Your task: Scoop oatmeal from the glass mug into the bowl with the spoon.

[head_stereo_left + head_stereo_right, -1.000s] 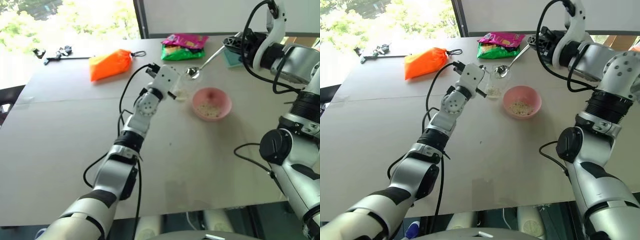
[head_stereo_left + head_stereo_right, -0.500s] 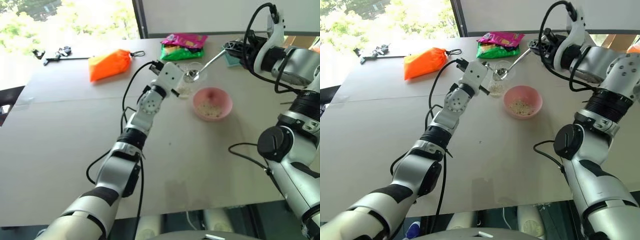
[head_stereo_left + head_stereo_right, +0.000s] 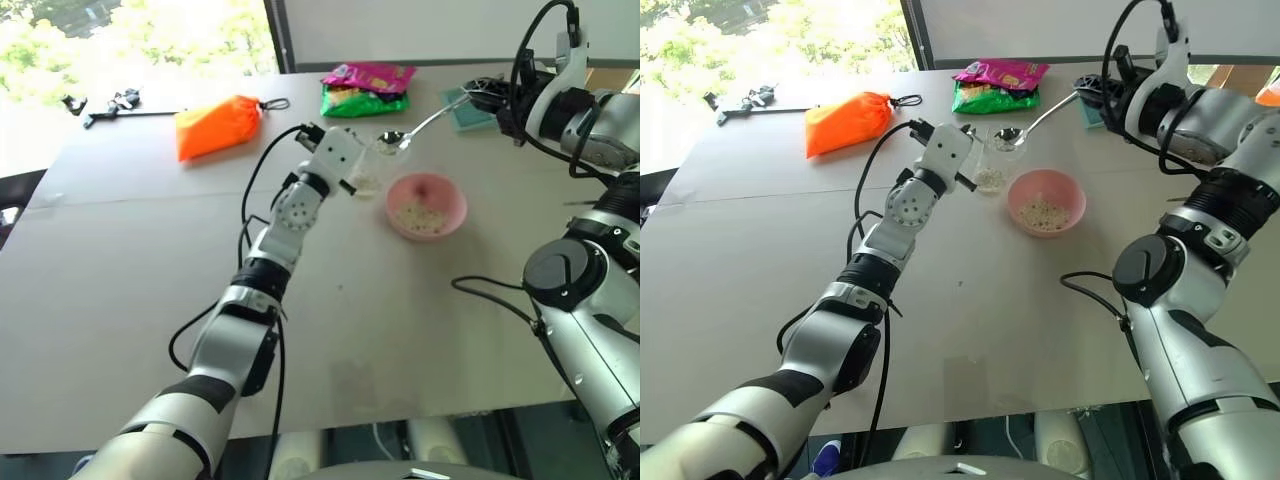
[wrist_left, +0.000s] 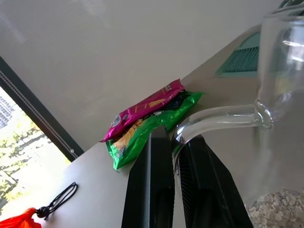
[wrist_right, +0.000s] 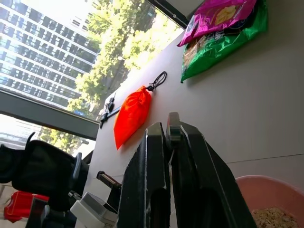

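Table [image 3: 120, 300] surface carries the pink bowl [image 3: 427, 207], which holds oatmeal [image 3: 418, 216]. Glass mug [image 3: 990, 172] stands just left of the bowl, more oatmeal in its bottom. Left gripper [image 4: 176, 156] jaws are clamped on the mug handle. Right gripper [image 5: 167, 156] jaws are closed on the spoon [image 3: 420, 126] handle; the spoon bowl is above the mug rim.
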You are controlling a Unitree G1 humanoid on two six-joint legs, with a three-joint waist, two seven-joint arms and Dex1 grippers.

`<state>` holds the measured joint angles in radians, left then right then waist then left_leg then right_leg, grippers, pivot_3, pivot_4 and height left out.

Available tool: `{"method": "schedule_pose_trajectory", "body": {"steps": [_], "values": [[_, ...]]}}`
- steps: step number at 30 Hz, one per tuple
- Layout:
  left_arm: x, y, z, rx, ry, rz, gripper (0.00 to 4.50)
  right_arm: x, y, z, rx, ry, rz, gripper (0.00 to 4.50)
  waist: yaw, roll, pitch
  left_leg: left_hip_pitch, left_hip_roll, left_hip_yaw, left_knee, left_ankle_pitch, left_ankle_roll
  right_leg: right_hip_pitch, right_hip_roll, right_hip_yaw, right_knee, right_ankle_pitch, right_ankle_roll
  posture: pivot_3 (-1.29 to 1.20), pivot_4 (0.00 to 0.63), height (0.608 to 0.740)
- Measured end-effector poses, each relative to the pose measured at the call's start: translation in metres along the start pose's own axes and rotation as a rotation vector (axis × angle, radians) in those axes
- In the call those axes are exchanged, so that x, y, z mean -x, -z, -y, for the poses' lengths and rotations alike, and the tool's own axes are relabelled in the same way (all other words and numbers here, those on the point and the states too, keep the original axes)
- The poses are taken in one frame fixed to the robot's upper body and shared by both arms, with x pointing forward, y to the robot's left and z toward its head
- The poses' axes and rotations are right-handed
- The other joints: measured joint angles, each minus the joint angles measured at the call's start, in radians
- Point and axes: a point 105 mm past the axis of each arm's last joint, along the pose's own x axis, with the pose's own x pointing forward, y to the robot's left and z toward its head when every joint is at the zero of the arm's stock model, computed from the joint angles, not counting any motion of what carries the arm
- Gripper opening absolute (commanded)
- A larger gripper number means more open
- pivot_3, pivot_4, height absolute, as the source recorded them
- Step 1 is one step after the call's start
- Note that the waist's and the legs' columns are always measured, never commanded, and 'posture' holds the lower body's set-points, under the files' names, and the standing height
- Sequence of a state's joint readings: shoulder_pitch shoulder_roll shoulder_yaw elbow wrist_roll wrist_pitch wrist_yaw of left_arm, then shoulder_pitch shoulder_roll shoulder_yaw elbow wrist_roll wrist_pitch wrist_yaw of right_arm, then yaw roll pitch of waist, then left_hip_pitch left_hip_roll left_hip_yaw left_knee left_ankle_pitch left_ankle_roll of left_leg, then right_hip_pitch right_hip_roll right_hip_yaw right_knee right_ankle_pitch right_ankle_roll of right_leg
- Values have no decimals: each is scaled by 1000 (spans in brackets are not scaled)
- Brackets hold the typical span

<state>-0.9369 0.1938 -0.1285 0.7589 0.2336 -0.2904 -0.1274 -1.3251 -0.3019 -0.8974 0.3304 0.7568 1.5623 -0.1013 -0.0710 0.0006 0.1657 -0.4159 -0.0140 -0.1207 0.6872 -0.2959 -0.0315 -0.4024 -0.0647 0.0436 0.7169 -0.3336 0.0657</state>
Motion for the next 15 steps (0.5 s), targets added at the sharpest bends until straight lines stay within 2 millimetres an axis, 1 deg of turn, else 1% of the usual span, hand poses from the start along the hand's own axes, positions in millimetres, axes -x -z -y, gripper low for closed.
{"method": "schedule_pose_trajectory", "body": {"steps": [3, 10, 15], "values": [[0, 0, -1, -2, -1, -1, 86, 4, -5, 1, -13, 2, 17, 0, 0, 0, 0, 0, 0, 0, 0, 0, 0, 0, 0, 0, 0, 0, 0, 0, 150, 740], [1, 1, -3, -7, -4, -3, 86, 9, -7, 5, -51, -2, 29, 0, 0, 0, 0, 0, 0, 0, 0, 0, 0, 0, 0, 0, 0, 0, 0, 0, 150, 740], [1, 2, -6, -13, -8, -7, 86, 22, -20, 4, -54, -7, 72, 0, 1, 0, 0, 0, 0, 0, 0, 0, 0, 0, 0, 0, 0, 0, 0, 0, 150, 740]]}}
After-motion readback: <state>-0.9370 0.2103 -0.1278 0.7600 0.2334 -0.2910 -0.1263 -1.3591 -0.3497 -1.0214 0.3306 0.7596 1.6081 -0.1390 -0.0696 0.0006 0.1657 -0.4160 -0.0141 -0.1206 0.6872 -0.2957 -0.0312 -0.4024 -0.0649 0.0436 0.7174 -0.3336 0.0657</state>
